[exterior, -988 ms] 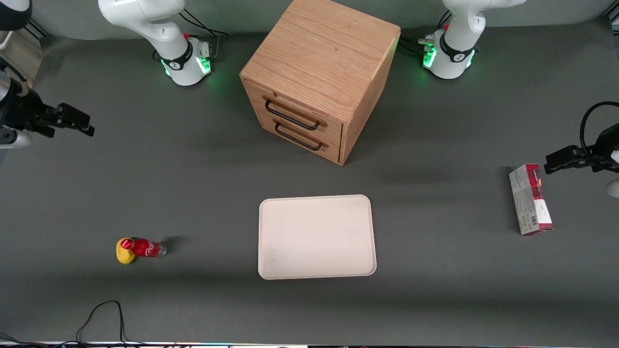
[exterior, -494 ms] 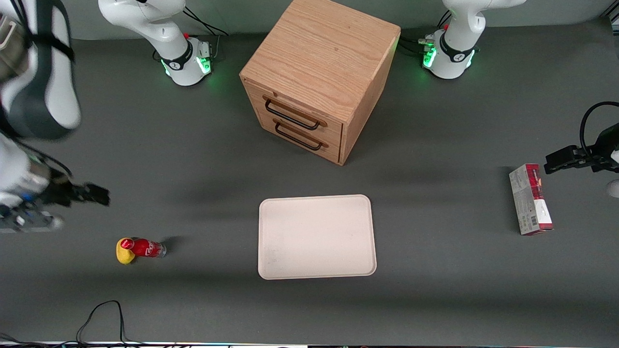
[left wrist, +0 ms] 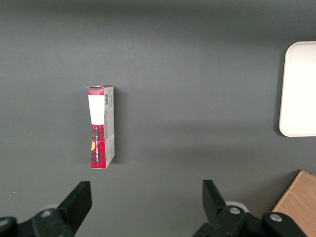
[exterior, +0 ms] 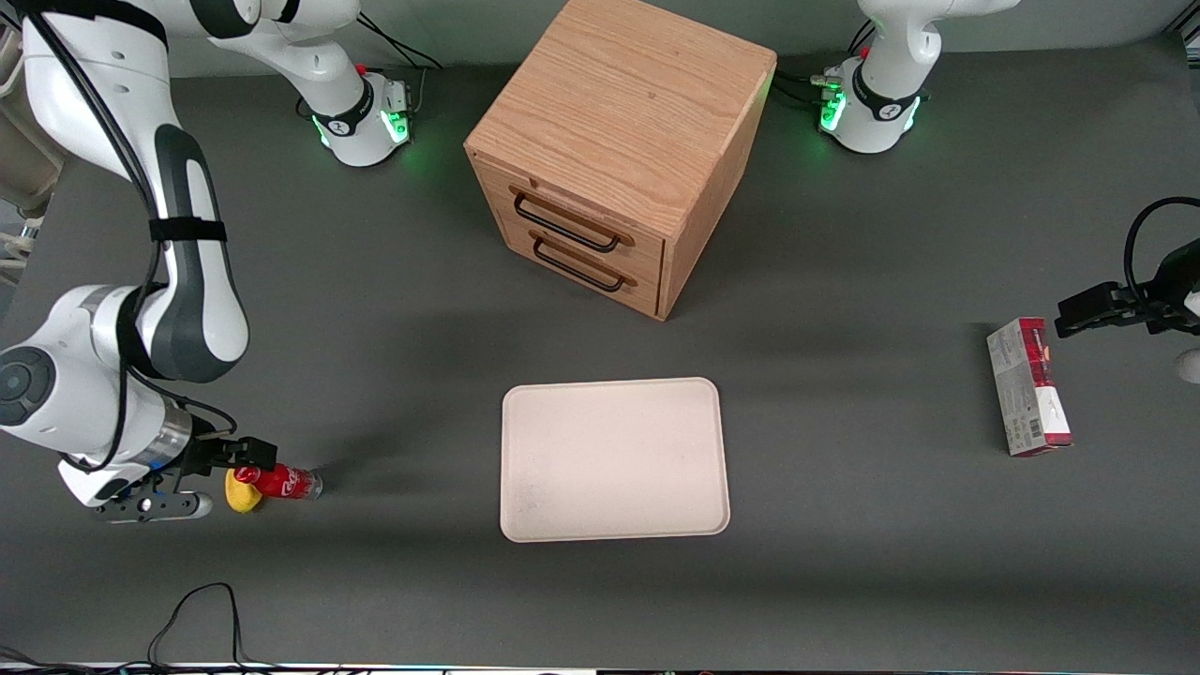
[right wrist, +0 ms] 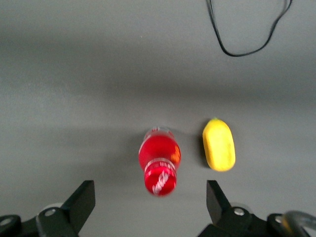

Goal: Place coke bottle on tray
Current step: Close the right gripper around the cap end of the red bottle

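Gripper [exterior: 246, 466] of the working right arm hangs above the table [exterior: 394, 394] at that arm's end, right over the coke bottle [exterior: 281, 482]. Its two fingers [right wrist: 81, 201] are spread wide apart, with nothing held between them and nothing touching them. In the right wrist view the bottle [right wrist: 159, 167] shows in the gap between the two fingers, seen from its red cap end, with clear space on both sides between it and each finger.

The bottle stands on the dark grey table, not on the tray [exterior: 614, 459]. It is just beside a small yellow lemon [exterior: 240, 490]. In the front view the two overlap, while the right wrist view shows a narrow strip of table between the bottle and the lemon [right wrist: 218, 145]. A thin black cable [right wrist: 249, 29] lies on the table a little way off from them, nearer the front camera.

The cream-white tray lies flat in the middle of the table, well apart from the bottle, toward the parked arm's end from it. A wooden cabinet [exterior: 623, 141] with two drawers stands farther from the front camera than the tray, its black handles [exterior: 567, 246] turned toward the tray. A red-and-white carton [exterior: 1027, 386] lies on its side toward the parked arm's end of the table, well apart from the tray.
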You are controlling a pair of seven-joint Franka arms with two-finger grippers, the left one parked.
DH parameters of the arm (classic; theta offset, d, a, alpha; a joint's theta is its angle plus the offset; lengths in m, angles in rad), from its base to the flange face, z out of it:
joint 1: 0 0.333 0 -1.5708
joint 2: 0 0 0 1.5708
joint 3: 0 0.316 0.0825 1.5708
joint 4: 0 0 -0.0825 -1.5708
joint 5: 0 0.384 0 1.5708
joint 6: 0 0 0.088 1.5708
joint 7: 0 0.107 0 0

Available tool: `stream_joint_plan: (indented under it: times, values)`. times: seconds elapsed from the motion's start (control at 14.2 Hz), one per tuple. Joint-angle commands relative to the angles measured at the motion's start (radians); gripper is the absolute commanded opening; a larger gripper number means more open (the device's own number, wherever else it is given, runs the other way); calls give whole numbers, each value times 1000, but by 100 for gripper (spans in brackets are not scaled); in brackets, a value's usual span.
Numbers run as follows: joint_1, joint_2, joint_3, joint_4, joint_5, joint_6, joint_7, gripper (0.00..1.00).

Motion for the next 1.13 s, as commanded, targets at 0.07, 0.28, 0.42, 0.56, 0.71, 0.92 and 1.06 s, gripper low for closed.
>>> stream_joint_plan:
  times: [0.07, 0.28, 0.42, 0.56, 0.71, 0.92, 1.06]
  values:
    - [-1, 28, -14, 28, 47, 11, -52, 95]
    - [-2, 43, -19, 28, 91, 31, -113, 79]
    - [-5, 52, -37, 28, 118, 31, -139, 73]
    - [-5, 54, -36, 28, 119, 31, -141, 68]
    - [-5, 60, -36, 27, 133, 31, -141, 67]
    - [-5, 62, -36, 5, 153, 45, -141, 43]
    - [-5, 62, -36, 5, 151, 45, -141, 9]
